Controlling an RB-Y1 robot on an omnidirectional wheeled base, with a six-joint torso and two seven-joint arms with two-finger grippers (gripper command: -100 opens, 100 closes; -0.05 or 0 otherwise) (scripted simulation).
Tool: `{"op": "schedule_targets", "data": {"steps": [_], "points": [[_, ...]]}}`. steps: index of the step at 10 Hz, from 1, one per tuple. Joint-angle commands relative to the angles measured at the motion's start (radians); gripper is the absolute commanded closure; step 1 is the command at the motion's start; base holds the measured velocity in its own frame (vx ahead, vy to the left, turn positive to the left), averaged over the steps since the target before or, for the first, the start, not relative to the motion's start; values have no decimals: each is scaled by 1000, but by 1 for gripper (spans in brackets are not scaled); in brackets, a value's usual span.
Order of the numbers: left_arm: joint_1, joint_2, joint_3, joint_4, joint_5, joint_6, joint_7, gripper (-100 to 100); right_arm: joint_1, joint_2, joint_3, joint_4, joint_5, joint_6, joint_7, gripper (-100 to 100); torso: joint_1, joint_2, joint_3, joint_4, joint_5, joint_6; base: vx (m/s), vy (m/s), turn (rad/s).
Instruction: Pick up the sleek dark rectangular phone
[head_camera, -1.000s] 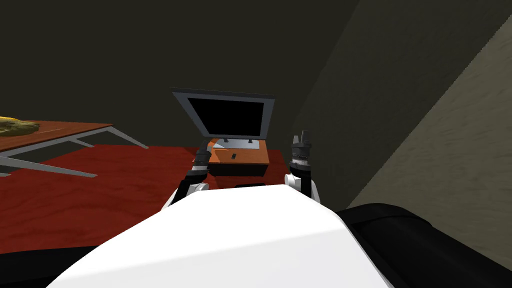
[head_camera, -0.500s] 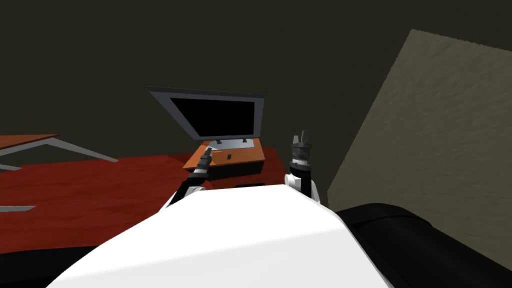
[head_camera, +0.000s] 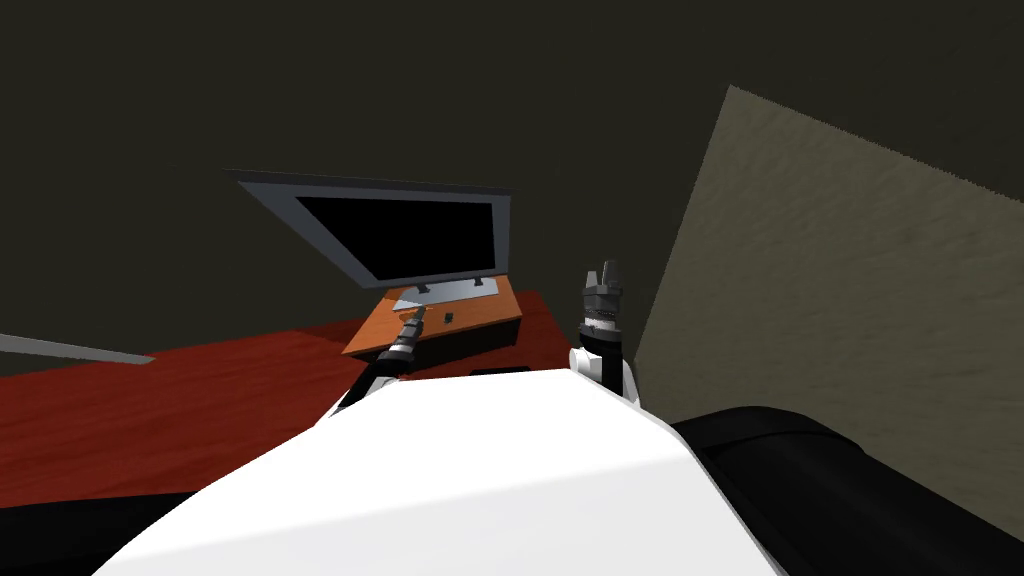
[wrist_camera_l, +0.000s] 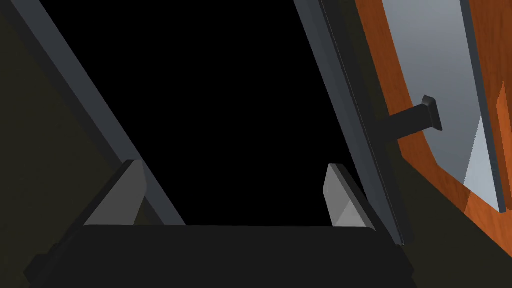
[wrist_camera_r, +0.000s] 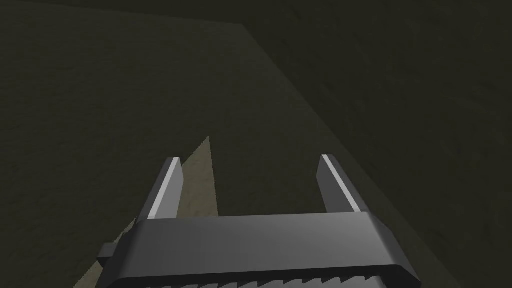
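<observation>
A small dark rectangular phone (head_camera: 449, 317) lies on the orange top of a low stand (head_camera: 480, 316), in front of a television's grey base (head_camera: 440, 293). My left gripper (head_camera: 418, 314) reaches over the stand, just left of the phone. In the left wrist view its fingers (wrist_camera_l: 131, 186) stand open, with nothing between them, pointing at the black screen of the television (wrist_camera_l: 210, 110). My right gripper (head_camera: 604, 274) is raised at the right, clear of the stand, and is open (wrist_camera_r: 247, 185) toward a dark wall.
The television (head_camera: 400, 235) stands tall at the back of the stand. A red-brown floor (head_camera: 180, 400) spreads to the left. A pale wall (head_camera: 850, 300) rises on the right. A dark rounded object (head_camera: 800, 470) lies at the lower right.
My head view has swung, so the stand and television shifted left and the table at the left slid away. My left arm has reached forward over the stand, nearer the phone.
</observation>
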Motion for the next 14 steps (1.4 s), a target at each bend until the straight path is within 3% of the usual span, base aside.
{"op": "schedule_targets", "data": {"steps": [1, 2, 3, 4, 5, 6, 7, 8, 10, 11, 12, 13, 14], "points": [[8, 34, -14, 50, 50, 42, -49, -100, 0, 0, 0, 0, 0, 0, 0, 0, 0, 0, 0, 0, 0, 0, -36, 32, -422], [8, 34, -14, 61, 67, 42, -49, -100, 0, 0, 0, 0, 0, 0, 0, 0, 1, 0, 0, 0, 0, 0, -28, 29, -244], [9, 62, -25, 101, 101, 64, -74, -100, 0, 0, 0, 0, 0, 0, 0, 0, 0, 0, 0, 0, 0, -1, -19, 22, -402], [9, 62, -25, 111, 113, 64, -74, -100, 0, 0, 0, 0, 0, 0, 0, 0, 0, 0, 0, 0, 0, 0, -13, 24, -157], [11, 90, -37, 159, 150, 88, -99, -100, 0, 0, 0, 0, 0, 0, 0, 0, 0, -1, 0, 0, 0, -1, -8, 15, -325], [11, 90, -37, 162, 158, 88, -99, -100, 0, 0, 0, 0, 0, 0, 0, 0, 0, -1, -1, 0, 0, 0, -5, 20, -159], [12, 118, -50, 198, 197, 111, -122, -100, 0, 0, 0, 0, 0, 0, 0, 0, 0, -2, -1, 0, 0, -1, -2, 16, -390], [12, 118, -50, 213, 204, 111, -122, -100, 0, 0, 0, 0, 0, 0, 0, 0, 0, -2, -1, 0, 0, 0, -3, 26, -178], [16, 172, -79, 294, 275, 160, -164, -100, 0, 0, 0, 0, 0, 0, 0, 0, 1, -2, -1, 0, 0, 0, 4, 28, -363], [16, 172, -79, 313, 295, 160, -164, -100, 0, 0, 0, 0, 0, 0, 0, 0, 1, -3, -1, 0, 0, 0, 7, 33, -277], [19, 198, -96, 345, 332, 185, -182, -100, 0, 0, 0, 0, 0, 0, 0, 0, 1, -3, -2, -1, 0, -1, 16, 30, -386], [19, 198, -96, 363, 340, 185, -182, -100, 0, 0, 0, 0, 0, 0, 0, 0, 1, -3, -2, -1, 0, 0, 14, 29, -190], [22, 223, -113, 393, 382, 210, -199, -100, 0, 0, 0, 0, 0, 0, 0, 0, 1, -3, -2, -1, 0, -2, 20, 22, -336]]}}
